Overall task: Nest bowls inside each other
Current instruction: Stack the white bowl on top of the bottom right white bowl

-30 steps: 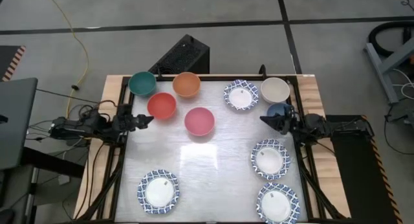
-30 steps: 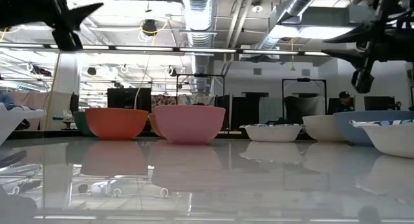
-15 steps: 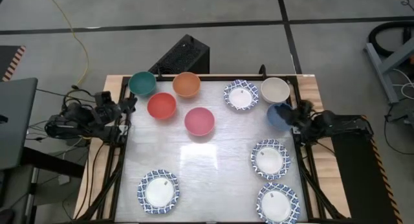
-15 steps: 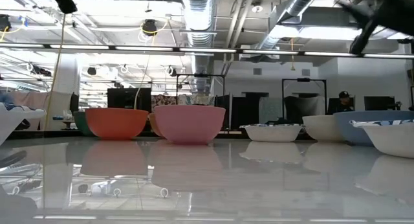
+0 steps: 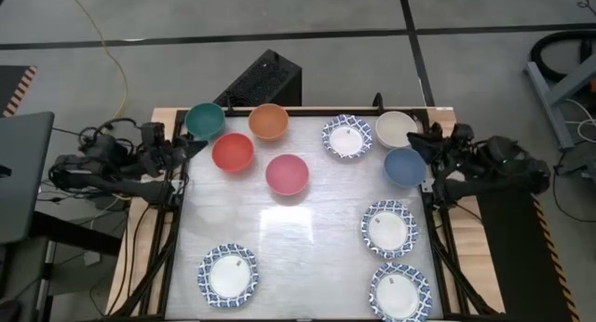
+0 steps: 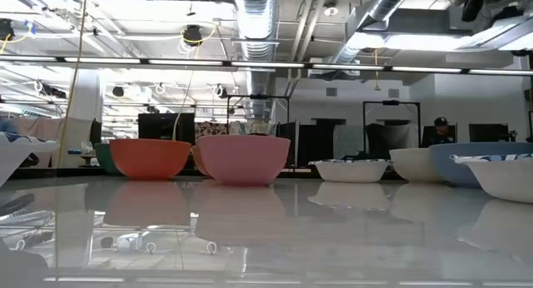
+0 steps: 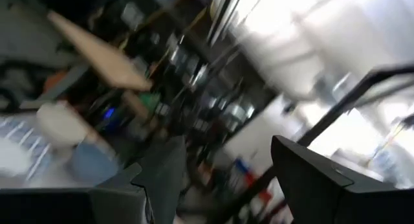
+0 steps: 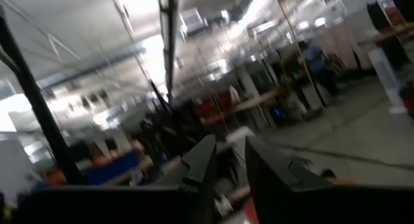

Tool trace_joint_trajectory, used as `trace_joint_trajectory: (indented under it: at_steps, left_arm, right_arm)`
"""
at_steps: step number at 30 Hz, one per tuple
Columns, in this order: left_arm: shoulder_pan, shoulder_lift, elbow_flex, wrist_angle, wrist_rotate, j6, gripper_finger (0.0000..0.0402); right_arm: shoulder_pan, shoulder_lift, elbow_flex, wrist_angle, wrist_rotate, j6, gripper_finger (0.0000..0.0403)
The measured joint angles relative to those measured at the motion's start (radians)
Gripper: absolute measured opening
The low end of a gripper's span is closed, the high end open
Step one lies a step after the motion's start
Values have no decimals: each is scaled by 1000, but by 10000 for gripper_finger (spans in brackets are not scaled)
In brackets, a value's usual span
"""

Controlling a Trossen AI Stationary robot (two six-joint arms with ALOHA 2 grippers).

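only the high view shows the blue bowl (image 5: 403, 166) whole.

Looked like an industrial lab: exposed ceiling ducts (image 6: 258, 9) at frame top, strip lights, concrete floor (image 5: 279, 15).

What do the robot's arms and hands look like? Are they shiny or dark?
They're dark, almost black. The left arm and right arm are lumpy chains of joints with thin black cables looping off them. The left hand has two flat, pointy dark fingers with a gap between. The right hand has two similar dark blade-shaped fingers, closer together. No markings show.
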State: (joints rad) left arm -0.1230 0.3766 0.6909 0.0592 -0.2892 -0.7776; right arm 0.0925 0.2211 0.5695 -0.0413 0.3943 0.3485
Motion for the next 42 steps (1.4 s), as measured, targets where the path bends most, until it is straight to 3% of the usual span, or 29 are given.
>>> trace_joint_trajectory:
  at_steps: [7, 11, 15, 23, 34, 42]
  left_arm:
    - [0, 144, 278, -387, 148, 11, 220]
    - [0, 238, 413, -541, 260, 32, 220]
    - [0, 319, 523, -633, 308, 81, 220]
    - [0, 417, 674, -792, 286, 152, 220]
    - [0, 463, 686, -961, 121, 151, 220]
    - [0, 476, 686, -972, 120, 150, 220]
  right_arm:
    - [0, 232, 308, -308, -32, 32, 105]
    - [8, 358, 436, -430, -57, -1, 105]
    - [38, 454, 536, -554, -57, -17, 105]
    - [120, 598, 622, -800, -55, 19, 105]
    - [186, 821, 622, -1219, -61, 355, 105]
    - [336, 982, 622, -1220, -310, 549, 105]
